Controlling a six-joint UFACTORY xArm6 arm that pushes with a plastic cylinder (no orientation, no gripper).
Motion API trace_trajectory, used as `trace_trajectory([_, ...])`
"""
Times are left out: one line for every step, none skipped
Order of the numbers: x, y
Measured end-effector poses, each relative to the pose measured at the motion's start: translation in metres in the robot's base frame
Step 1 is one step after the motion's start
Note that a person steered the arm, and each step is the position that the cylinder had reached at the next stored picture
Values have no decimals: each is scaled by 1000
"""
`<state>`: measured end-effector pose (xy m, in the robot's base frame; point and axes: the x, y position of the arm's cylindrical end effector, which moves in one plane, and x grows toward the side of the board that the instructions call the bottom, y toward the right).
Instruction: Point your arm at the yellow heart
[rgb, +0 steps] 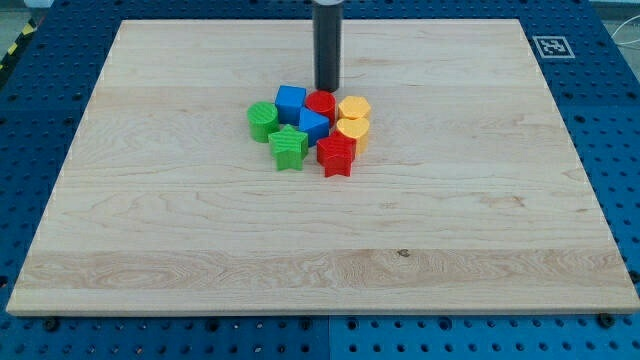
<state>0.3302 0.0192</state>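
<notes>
The yellow heart (352, 129) lies on the right side of a tight cluster of blocks near the board's middle, just below a yellow hexagon-like block (354, 108). My tip (327, 88) rests on the board at the cluster's top edge, just above the red cylinder (320, 103). It is up and to the left of the yellow heart, with the red cylinder between them. The dark rod (327, 45) rises out of the view's top.
The cluster also holds a blue cube (291, 101), a blue triangle (313, 125), a green cylinder (263, 119), a green star (288, 147) and a red star (336, 155). The wooden board (150, 230) sits on a blue pegboard table, with a marker tag (552, 46) at its top right.
</notes>
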Motion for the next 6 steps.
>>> trace_trajectory([0, 56])
trace_trajectory([14, 106])
trace_trajectory([51, 129])
trace_trajectory([76, 127])
trace_trajectory([106, 95])
trace_trajectory([127, 57])
